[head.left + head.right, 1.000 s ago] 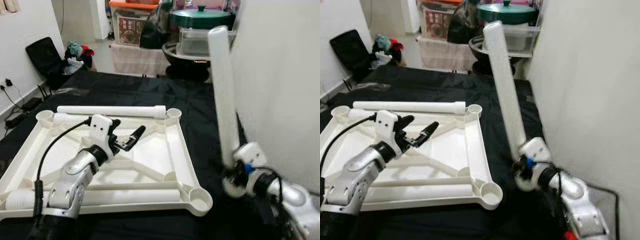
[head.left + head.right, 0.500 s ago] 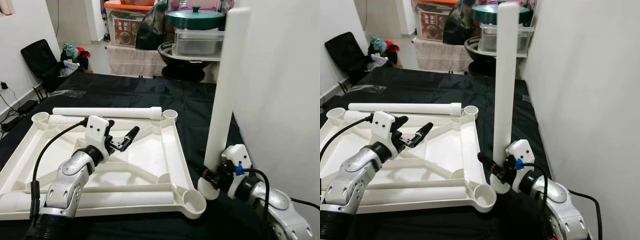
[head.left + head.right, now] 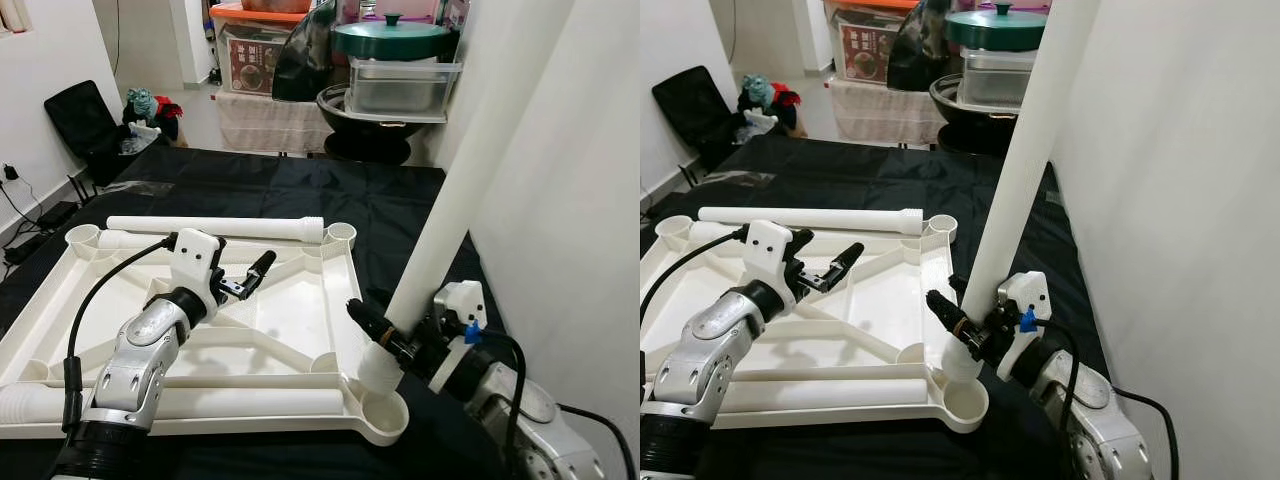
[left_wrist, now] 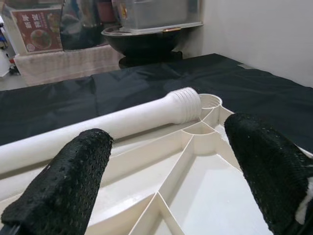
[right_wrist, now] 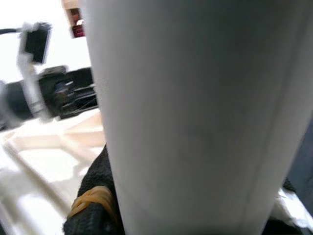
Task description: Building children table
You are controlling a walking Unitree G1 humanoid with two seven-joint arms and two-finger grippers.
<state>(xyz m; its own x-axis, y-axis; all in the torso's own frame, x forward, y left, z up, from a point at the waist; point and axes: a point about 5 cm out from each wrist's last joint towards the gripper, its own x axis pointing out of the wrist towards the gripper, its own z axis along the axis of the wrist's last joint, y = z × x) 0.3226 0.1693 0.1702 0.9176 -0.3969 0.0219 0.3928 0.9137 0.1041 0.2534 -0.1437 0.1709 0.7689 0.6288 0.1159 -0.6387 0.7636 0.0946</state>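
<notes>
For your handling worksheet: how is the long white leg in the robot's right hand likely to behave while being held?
The white leg looks stiff and hollow, so probably light. Gripped low by the right hand and tilted, it may lever or slip. Being round, it would likely roll if dropped.

Head stereo looks down at tabletop (image 3: pixel 300 300); wrist cameras close.
</notes>
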